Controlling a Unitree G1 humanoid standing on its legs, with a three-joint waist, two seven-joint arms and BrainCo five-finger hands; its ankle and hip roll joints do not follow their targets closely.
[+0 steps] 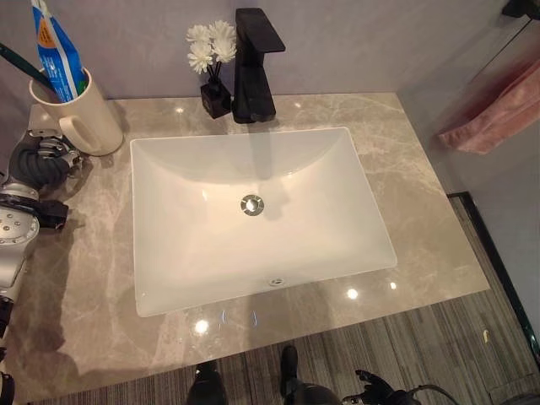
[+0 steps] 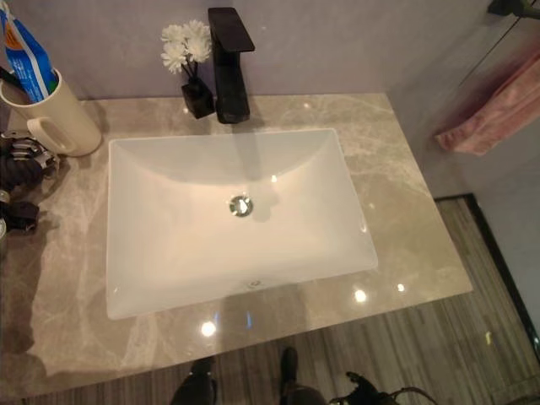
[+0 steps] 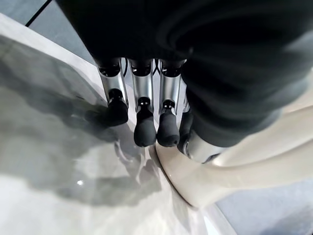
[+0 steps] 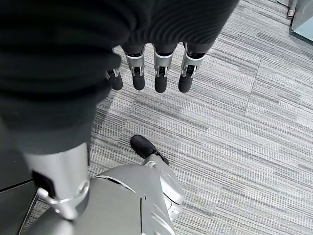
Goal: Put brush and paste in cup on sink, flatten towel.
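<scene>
Cup (image 1: 78,114) at bench (image 1: 405,169) back-left corner, paste (image 1: 57,52) and dark brush (image 1: 18,61) already inside | my left robot hand (image 1: 40,159) beside cup, fingers relaxed, empty | my right robot hand (image 4: 146,68) low over floor, fingers slack, empty | pink towel (image 1: 494,114) bunched on wall rail, far right | next: reach right, flatten towel
</scene>
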